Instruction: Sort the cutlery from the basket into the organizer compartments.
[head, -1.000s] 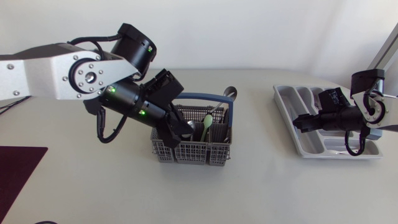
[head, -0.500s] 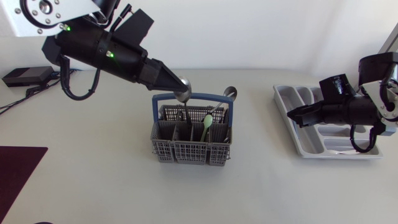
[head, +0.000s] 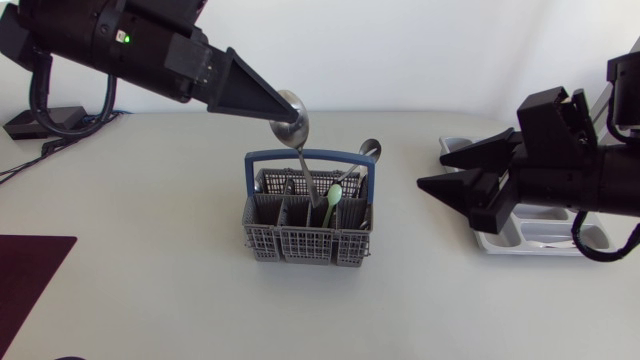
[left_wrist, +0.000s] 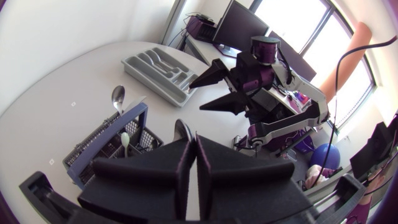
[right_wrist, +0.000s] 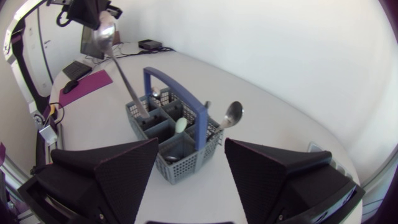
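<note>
Your left claw (head: 277, 112) is in the upper left of the head view, high above the table (head: 150, 290). Its two fingers are squeezed tight on the round end of a spoon (head: 293, 118). The spoon hangs down from the claw, tilted a bit. Its thin end hangs just above the basket (head: 300, 245). In the left wrist view a narrow gap shows between the fingers, and a little of the spoon's round end peeks out past the tips.

The basket sits in the middle of the head view. It is grey with a blue handle (head: 310, 155). A green spoon (head: 333, 194) stands in it. A silver spoon (head: 369, 150) leans out over its back right corner.

Your right claw (head: 452, 170) is at the right of the head view, between the basket and the organizer (head: 456, 148). Its fingers are wide apart and hold nothing. In the right wrist view the basket lies ahead of the open fingers, well apart from them.

The organizer is at the right edge of the head view, mostly hidden under your right arm.
</note>
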